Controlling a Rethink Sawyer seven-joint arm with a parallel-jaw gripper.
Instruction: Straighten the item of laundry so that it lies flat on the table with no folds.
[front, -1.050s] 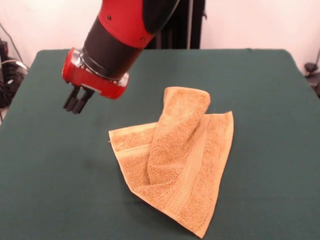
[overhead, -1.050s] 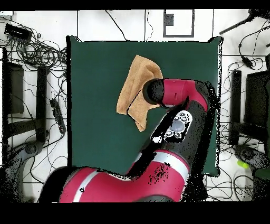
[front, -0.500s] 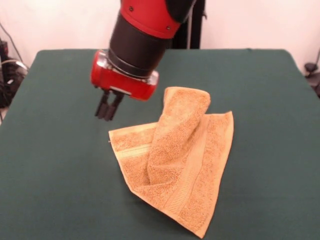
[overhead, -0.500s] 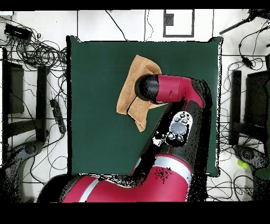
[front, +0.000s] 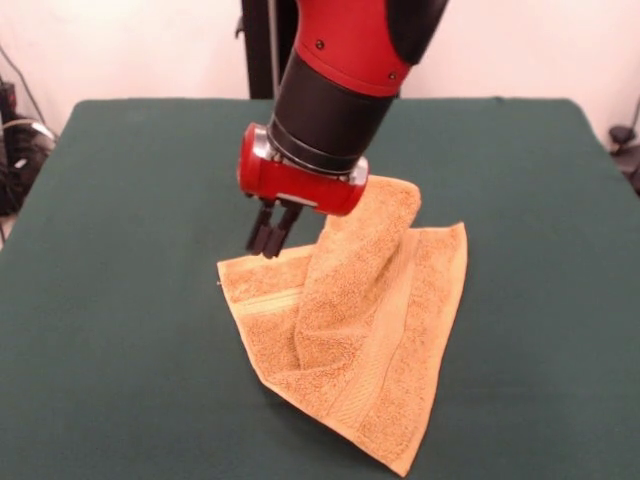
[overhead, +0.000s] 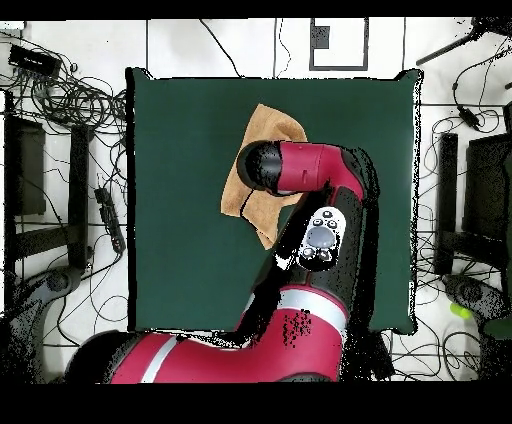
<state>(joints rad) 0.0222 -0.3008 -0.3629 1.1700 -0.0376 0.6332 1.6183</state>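
Towel (front: 350, 320) is not yet flat: one flap is folded over the middle, running from about 6 o'clock up to a rounded hump at 12 o'clock, so only the side strips of the lower layer show. Unfolding that flap is the work left, by my reading; nothing looks finished.

Orange-tan terry, woven band visible along the 4 o'clock edge. It lies on the table (front: 110, 330) slightly toward 3 o'clock of centre in the front view, green cloth all around it.

Gripper (front: 266, 241) hangs over the towel's 10 o'clock corner, fingers pressed together, nothing between them; whether the tips touch the cloth I cannot tell. In the overhead view the arm (overhead: 300, 170) covers much of the towel.
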